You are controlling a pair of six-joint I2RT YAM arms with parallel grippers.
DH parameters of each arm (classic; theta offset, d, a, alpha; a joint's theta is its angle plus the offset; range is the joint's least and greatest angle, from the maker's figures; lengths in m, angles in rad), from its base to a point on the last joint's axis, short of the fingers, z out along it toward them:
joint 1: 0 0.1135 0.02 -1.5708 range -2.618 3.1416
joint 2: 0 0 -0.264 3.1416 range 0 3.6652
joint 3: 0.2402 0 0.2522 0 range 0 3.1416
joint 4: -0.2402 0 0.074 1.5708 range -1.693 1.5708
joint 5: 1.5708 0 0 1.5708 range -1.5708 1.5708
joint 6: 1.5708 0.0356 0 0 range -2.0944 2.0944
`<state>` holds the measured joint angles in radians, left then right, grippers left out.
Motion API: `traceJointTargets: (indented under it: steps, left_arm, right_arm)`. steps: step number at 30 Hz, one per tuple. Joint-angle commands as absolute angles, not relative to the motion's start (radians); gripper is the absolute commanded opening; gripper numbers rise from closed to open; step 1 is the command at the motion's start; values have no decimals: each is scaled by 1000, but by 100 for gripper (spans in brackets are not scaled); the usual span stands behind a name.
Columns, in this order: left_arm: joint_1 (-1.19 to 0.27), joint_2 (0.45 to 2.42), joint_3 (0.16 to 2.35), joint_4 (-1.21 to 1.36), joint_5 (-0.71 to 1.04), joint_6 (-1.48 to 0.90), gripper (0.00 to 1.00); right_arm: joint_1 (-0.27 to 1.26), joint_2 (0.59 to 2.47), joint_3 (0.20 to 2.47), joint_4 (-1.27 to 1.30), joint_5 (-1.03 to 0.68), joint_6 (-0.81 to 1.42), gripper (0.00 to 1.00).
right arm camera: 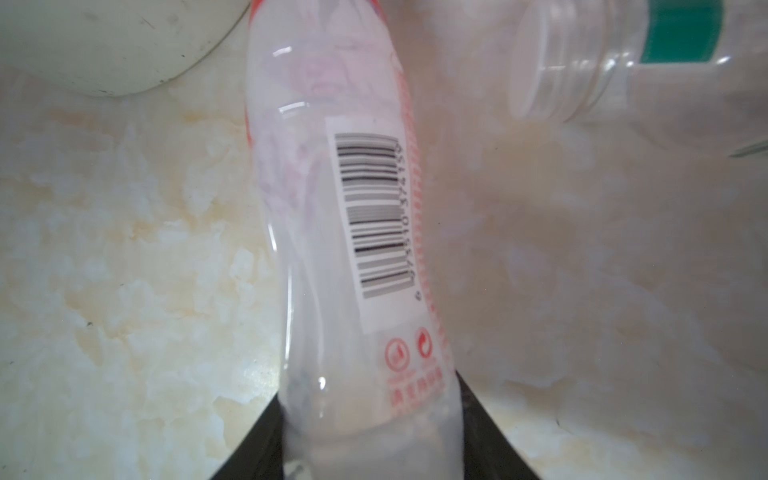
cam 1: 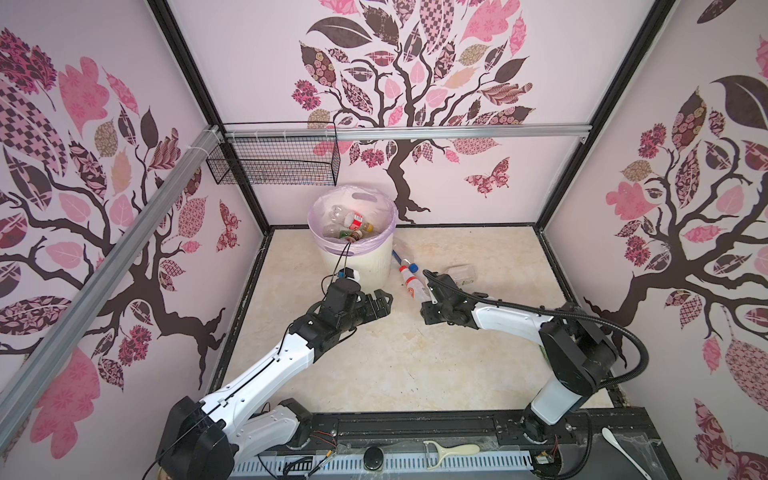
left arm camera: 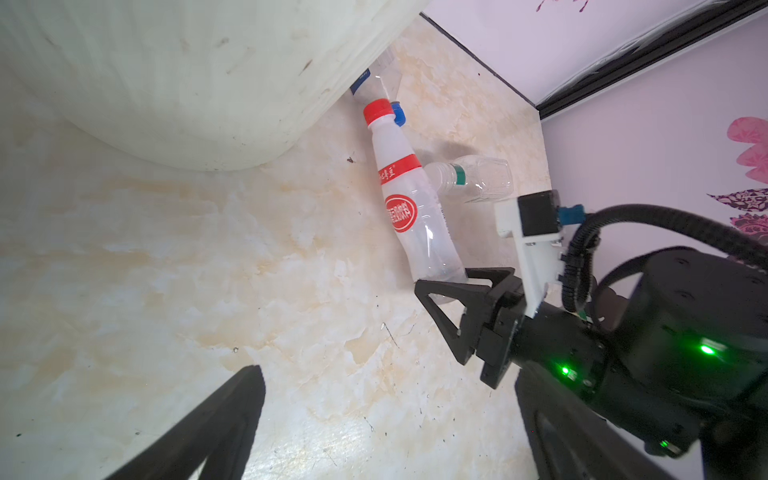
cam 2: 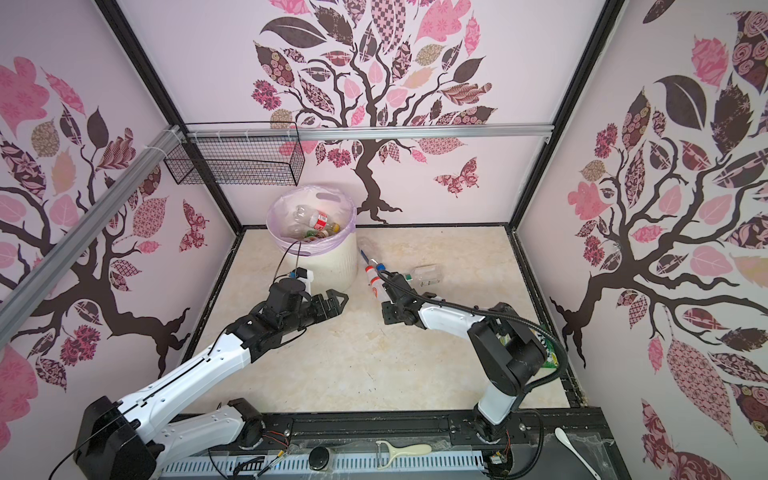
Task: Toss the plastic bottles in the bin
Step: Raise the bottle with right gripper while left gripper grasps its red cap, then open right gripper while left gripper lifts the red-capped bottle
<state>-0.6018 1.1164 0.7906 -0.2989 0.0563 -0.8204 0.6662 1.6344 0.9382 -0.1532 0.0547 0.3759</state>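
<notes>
Bin [cam 1: 374,266], bottles [cam 1: 409,282] crowd back; front floor [cam 1: 395,365] open.

I get bright, even light with soft shadows. Both top views bow at the edges. In my right wrist view the red-labelled bottle [right arm camera: 353,249] is blurred, with small glare spots.

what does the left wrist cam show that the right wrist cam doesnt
Only the left wrist view: the red cap, a blue-capped bottle beside the bin, and the right hand seen from outside. Only the right wrist view: the barcode. Both: the red-labelled bottle with the right hand closed on its base, the green-banded bottle, the bin's wall and the marbled floor.
</notes>
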Motion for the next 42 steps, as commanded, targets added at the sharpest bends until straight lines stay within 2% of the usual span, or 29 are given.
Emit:
traceJointTargets:
  steps: [1, 11, 32, 37, 42]
  left_arm:
    - [-604, 1140, 796, -238, 89, -863, 98]
    - [-700, 1305, 1001, -192, 51, -891, 98]
    - [-699, 1588, 1439, -223, 19, -829, 98]
    - [-700, 1623, 1472, -201, 36, -830, 86]
    - [-700, 1623, 1487, -190, 49, -825, 63]
  right_arm:
    - [670, 1517, 912, -159, 36, 413, 44]
    - [672, 1263, 891, -230, 2, 461, 44]
    - [695, 1069, 942, -250, -89, 468, 44]
    - [699, 1045, 945, -234, -97, 464, 44]
    - [699, 1045, 950, -229, -96, 454, 47]
